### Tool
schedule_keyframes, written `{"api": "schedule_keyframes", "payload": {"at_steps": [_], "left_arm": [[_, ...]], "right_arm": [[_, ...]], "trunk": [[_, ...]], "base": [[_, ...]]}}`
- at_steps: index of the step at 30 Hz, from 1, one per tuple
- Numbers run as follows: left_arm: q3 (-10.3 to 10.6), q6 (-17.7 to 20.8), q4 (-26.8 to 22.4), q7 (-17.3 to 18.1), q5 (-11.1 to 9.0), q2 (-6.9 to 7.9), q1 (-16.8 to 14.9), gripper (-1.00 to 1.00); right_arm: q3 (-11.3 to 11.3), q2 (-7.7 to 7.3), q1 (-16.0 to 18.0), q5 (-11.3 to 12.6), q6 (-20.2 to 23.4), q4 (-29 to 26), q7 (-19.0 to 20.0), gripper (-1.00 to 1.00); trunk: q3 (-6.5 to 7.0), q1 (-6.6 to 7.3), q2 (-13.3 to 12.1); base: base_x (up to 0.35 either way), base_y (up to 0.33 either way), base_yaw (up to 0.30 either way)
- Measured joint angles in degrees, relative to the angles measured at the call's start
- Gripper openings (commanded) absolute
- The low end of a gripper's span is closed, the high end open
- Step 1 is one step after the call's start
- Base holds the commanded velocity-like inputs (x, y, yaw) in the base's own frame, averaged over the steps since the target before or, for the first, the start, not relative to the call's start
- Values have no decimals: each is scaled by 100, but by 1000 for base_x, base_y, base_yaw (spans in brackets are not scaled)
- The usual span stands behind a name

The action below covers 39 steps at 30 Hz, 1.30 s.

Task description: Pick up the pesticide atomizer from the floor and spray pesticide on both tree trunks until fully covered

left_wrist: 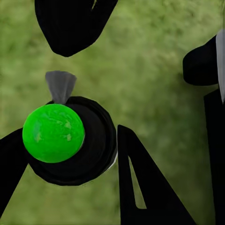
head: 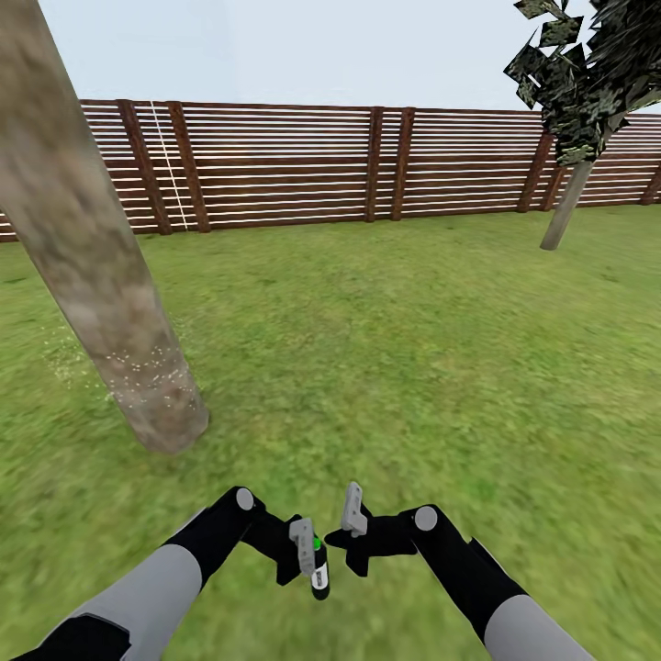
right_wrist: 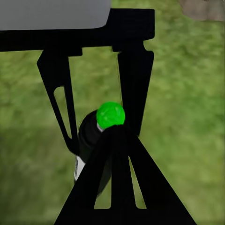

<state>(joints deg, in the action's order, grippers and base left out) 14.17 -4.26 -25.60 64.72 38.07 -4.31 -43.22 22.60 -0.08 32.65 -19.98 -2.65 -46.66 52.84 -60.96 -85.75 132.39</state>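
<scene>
Atomizer: the pesticide atomizer [head: 318, 569], a dark bottle with a green cap, hangs low before us over the grass [head: 395, 367], gripped in our left gripper [head: 303, 551].
Left hand: fingers clamped on the bottle's body, seen from above in the left wrist view [left_wrist: 70, 140].
Right hand: our right gripper [head: 353, 532] sits just beside the bottle; whether its fingers are spread or closed we cannot tell.
Near trunk: the tree trunk [head: 92, 248] at left carries white specks of pesticide [head: 151, 367] near its base only.
Far tree: a second tree [head: 569, 197] stands by the fence [head: 294, 165].
Advice: we judge the nozzle should be raised and aimed up the near trunk, sweeping its bare upper length.
</scene>
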Motion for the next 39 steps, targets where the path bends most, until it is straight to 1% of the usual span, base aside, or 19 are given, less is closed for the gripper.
{"api": "schedule_keyframes", "payload": {"at_steps": [7, 16, 20, 21, 23, 24, 26, 27, 28, 29, 30, 31, 32, 33, 34, 35, 36, 38, 39], "left_arm": [[2, -4, 0, 44, -40, -48, 0, -100], [8, 0, -4, 59, -40, -54, 0, -100], [3, 8, -2, 49, 10, 17, 0, -100], [7, 10, 0, 49, 32, 102, 0, -100], [36, 19, 2, 54, 56, 387, -1, -100], [26, 21, 5, 58, 65, 583, -1, -100], [23, 26, 12, 54, 64, 1043, 0, -100], [19, 28, 11, 53, 58, 1161, 0, -100], [14, 48, 10, 45, 59, 1367, -1, -100], [15, 61, 11, 33, 61, 1468, 0, -100], [-2, 88, 9, 9, 66, 1608, -1, -100], [-41, 108, 24, -53, 34, 1794, -1, -100], [-97, 115, 65, -126, 0, 1884, 0, -100], [-296, 125, 268, -380, -83, 1966, 1, -100], [-539, 123, 575, -739, -185, 2013, 7, -100], [-848, 108, 927, -1195, -257, 2036, 9, -100], [-1116, 94, 1238, -1675, -350, 2050, 26, -100], [-1529, 70, 1636, -2685, -708, 2051, 253, -100], [-1702, 36, 1705, -3085, -974, 2032, 429, -100]], "right_arm": [[-3, -5, -2, -2, 0, 2, 1, -100], [-4, -8, -1, -2, 1, -2, 2, -100], [-4, -8, -1, -2, -1, -2, 2, -100], [-4, -8, -1, -2, -2, -2, 2, -100], [-4, -8, -4, -2, -2, -2, 2, -100], [-5, -8, -2, -1, -3, -2, 2, 100], [-7, -9, -4, 3, -5, -7, 2, 100], [-10, -12, -5, 4, -5, -8, 3, 100], [-17, -14, -4, 3, -4, -9, -5, 100], [-26, -15, -5, 3, -3, -10, -10, 100], [-38, -15, -6, 1, -6, -6, -28, 100], [-53, -33, -7, -3, -10, 12, -54, 100], [-56, -52, -7, -4, -11, 28, -91, 100], [-72, -128, -13, 0, -16, 68, -257, 100], [-129, -259, -21, 8, -18, 201, -526, 100], [-191, -364, -28, 21, -29, 439, -858, 100], [-255, -423, -31, 28, -37, 735, -1196, 100], [-549, -471, -40, 36, -54, 1548, -2059, 100], [-804, -472, -43, 52, -94, 2050, -2521, 100]], "trunk": [[0, 0, 0], [0, 0, 0], [0, 0, 0], [0, 0, 0], [0, 0, 0], [0, 0, 0], [0, 0, 0], [0, 0, 0], [0, 0, 0], [0, 0, 0], [0, 0, 0], [0, 0, 0], [0, 0, 0], [0, 0, 0], [-1, 0, 0], [-1, -1, 0], [-1, -1, 0], [-2, -1, 0], [-2, -1, 0]], "base": [[0, 0, 0], [0, 0, 0], [0, 0, 0], [0, 0, 0], [0, 0, 0], [0, 0, 0], [0, 0, 0], [0, 0, 0], [0, 0, 0], [0, 0, 0], [0, 0, 0], [0, 0, 0], [0, 0, 0], [0, 0, 0], [0, 0, 0], [0, 0, 0], [0, 0, 0], [0, 0, 0], [0, 0, 0]]}}
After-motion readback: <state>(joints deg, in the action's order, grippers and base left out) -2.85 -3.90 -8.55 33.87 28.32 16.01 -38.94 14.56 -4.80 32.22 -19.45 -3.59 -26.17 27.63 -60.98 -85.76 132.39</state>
